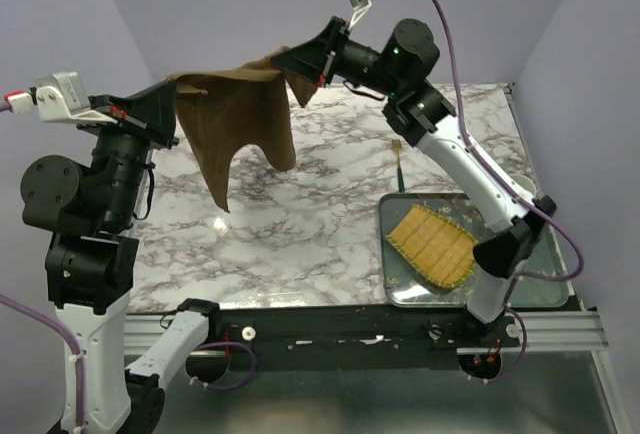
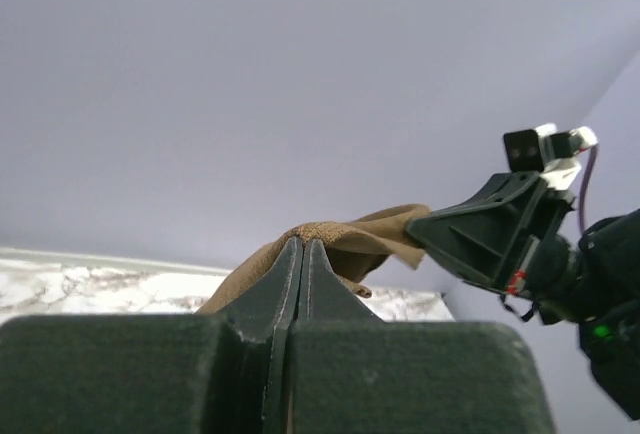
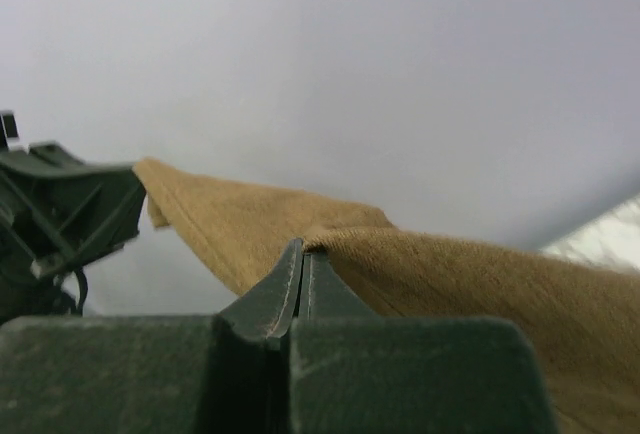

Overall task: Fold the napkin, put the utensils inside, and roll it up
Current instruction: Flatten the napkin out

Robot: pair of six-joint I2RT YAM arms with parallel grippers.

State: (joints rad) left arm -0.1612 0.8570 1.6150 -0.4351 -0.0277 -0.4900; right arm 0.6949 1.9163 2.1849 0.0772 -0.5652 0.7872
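Pale lavender walls (image 1: 250,4) close in a white counter (image 1: 300,244) veined with grey, and a bare metal frame runs along its near edge. The napkin (image 1: 240,119) is off the counter, hung in the air above its far left part between the two arms. Its upper edge runs left to right, climbing slightly toward the right. From that edge the brown cloth drops in loose folds, the longest fold ending in a point aimed down at the marble. Whether that point touches the counter cannot be told. The left jaws are pressed fully together on the left end of the upper edge. In the left wrist view the cloth (image 2: 340,239) bunches out from between their tips. The right jaws are likewise closed tight on the other end, and the right wrist view shows the fabric (image 3: 450,274) pinched at their tips and sloping away. The fork (image 1: 400,164) lies flat on the counter well to the right of the napkin. Its long axis runs far to near, gold tines at the far end and dark handle pointing at a metal tray (image 1: 545,294) just beyond its tip. A yellow woven mat (image 1: 432,246) lies tilted in that tray, beneath the right arm (image 1: 470,169).
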